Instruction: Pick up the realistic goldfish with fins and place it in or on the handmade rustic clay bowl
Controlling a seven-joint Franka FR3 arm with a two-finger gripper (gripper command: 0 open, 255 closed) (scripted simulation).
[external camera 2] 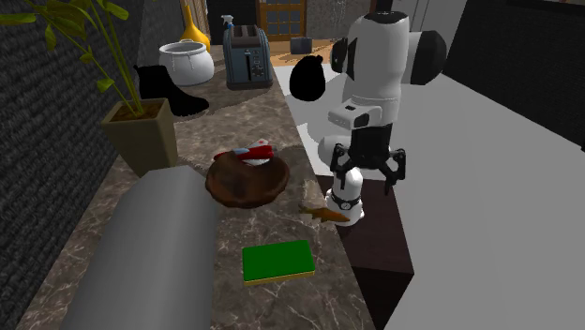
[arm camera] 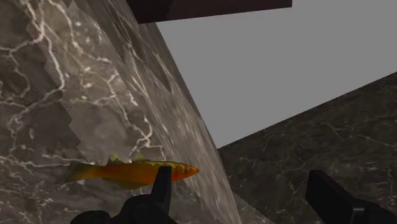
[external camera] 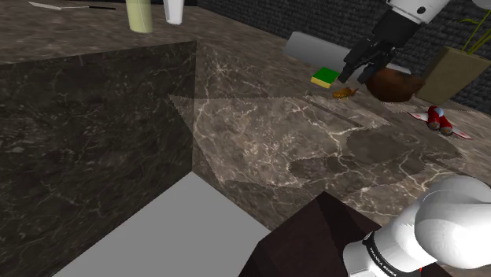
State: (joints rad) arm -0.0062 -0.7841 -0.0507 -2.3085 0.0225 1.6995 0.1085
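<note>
Franka arm's black gripper (arm camera: 240,175) hangs low over the marble counter (external camera: 260,126), its two fingers spread wide with nothing between them, one finger (arm camera: 163,184) standing just in front of the goldfish (arm camera: 130,172) near its head. The fish lies flat on the stone close to the counter's edge and just beside the brown clay bowl (external camera: 393,85), which sits roughly between it and a potted plant (external camera: 456,75); a green sponge (external camera: 324,77) lies near on the fish's other side. The open stance reads as an approach: the jaws seem offset to one side of the fish, so the hand probably has to shift across the body before it can close. With the bowl so near, the carry should be short. The goldfish is slim and elongated, orange along the flank, with yellow-green fins on its back, a darker tail and a reddish snout pointing towards the counter's edge. Thin and low on the stone, it offers little to pinch and may slip
</note>
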